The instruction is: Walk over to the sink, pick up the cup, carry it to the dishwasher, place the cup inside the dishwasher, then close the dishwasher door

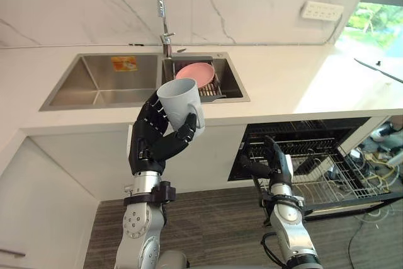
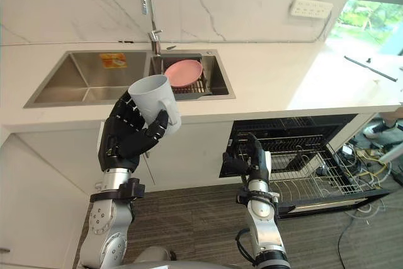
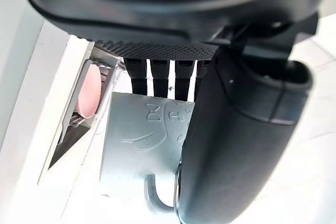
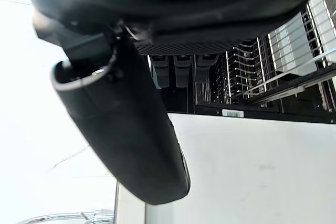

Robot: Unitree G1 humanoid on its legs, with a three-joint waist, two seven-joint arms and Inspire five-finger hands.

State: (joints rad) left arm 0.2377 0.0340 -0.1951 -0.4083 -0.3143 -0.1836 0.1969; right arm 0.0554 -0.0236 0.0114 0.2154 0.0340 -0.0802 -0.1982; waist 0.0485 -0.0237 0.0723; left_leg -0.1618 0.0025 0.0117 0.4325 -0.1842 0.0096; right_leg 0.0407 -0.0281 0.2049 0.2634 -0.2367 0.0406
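The left robot hand (image 1: 153, 142) is raised in front of the white surface's (image 1: 277, 83) front edge. Its fingers and thumb are curled round the pale grey cup (image 1: 181, 100), which is held tilted, clear of the sink (image 1: 94, 83) (the cup's handle shows beside the thumb in the left wrist view). Behind it a pink plate (image 1: 196, 71) lies in the sink's right basin near the faucet (image 1: 161, 4). The right robot hand (image 1: 276, 159) hangs low with relaxed, empty fingers, just before the open dishwasher (image 1: 315, 131) and its pulled-out wire rack (image 1: 327, 177).
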